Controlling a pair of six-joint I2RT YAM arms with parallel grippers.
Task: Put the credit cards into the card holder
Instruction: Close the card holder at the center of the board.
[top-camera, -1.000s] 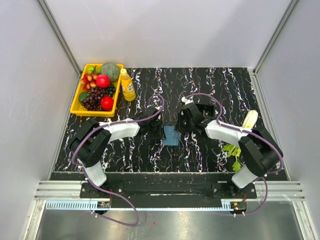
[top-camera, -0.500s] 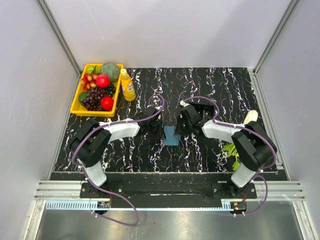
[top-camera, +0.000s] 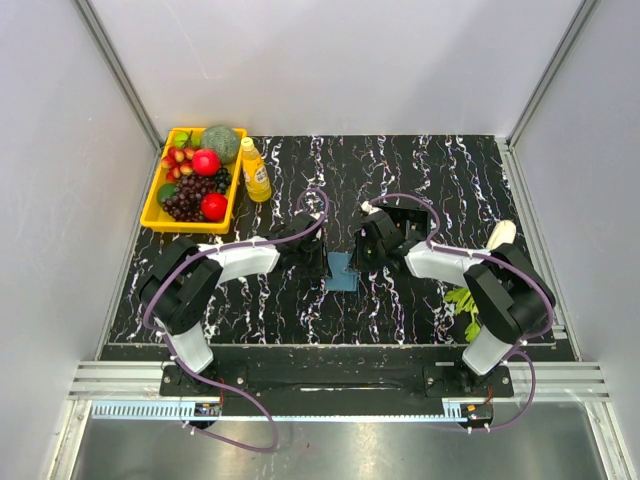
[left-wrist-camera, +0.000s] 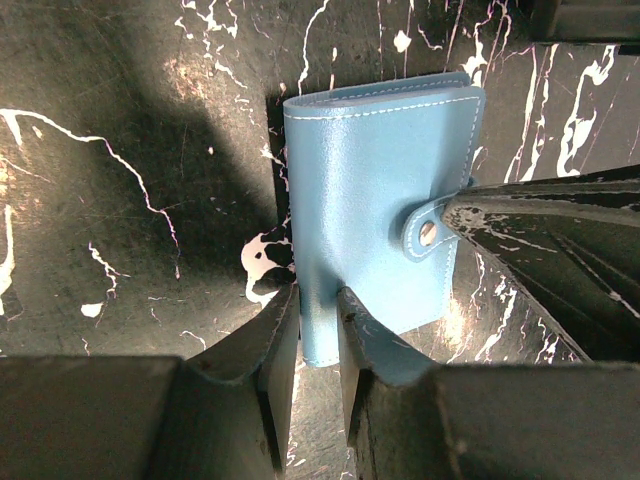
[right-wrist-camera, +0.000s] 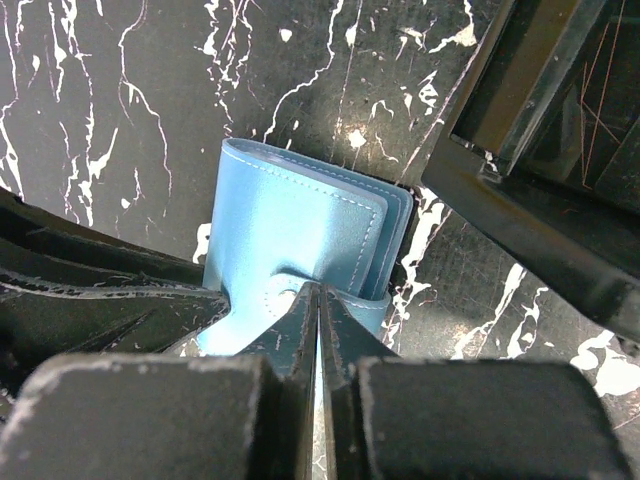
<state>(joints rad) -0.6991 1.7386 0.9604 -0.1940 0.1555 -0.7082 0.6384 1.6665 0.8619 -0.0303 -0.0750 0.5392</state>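
The card holder (top-camera: 343, 271) is a blue wallet lying folded shut on the black marbled table between my grippers. In the left wrist view the card holder (left-wrist-camera: 370, 190) has its snap tab (left-wrist-camera: 428, 234) fastened. My left gripper (left-wrist-camera: 318, 312) is shut on its near edge. In the right wrist view my right gripper (right-wrist-camera: 318, 292) is shut, with its tips resting on the snap tab (right-wrist-camera: 283, 293) of the card holder (right-wrist-camera: 280, 230). From above, the left gripper (top-camera: 318, 262) and right gripper (top-camera: 362, 258) flank the holder. No loose credit card shows.
A black box-like frame (top-camera: 408, 220) stands just behind the right gripper and also shows in the right wrist view (right-wrist-camera: 530, 160). A yellow tray (top-camera: 152, 212) of fruit and a yellow bottle (top-camera: 255, 170) stand at the back left. A pale vegetable with green leaves (top-camera: 462, 298) lies on the right.
My right arm has shifted a little to the left, bringing its gripper closer onto the card holder. The left arm and the holder have stayed in place.
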